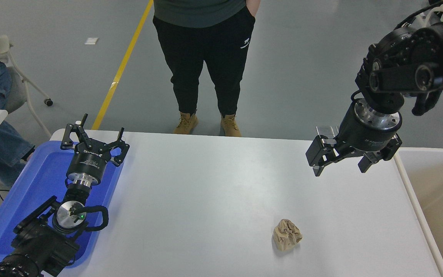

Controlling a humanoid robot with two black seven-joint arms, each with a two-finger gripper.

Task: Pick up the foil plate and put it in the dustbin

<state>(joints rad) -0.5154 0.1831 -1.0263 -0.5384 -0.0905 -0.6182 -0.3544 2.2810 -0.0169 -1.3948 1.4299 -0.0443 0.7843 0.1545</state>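
No foil plate shows on the table or in either gripper. The dustbin (407,177), with a white rounded rim and a tan inside, stands against the table's right edge and is partly cut off by the picture. My right gripper (340,168) hangs open and empty above the table's far right part, just left of the dustbin's far corner, fingers pointing down. My left gripper (93,139) is parked open and empty over the blue tray at the lower left.
A small crumpled brown paper ball (287,235) lies on the white table (206,192), right of the middle and near the front. A flat blue tray (37,181) lies at the left edge. A person (206,57) stands at the far side.
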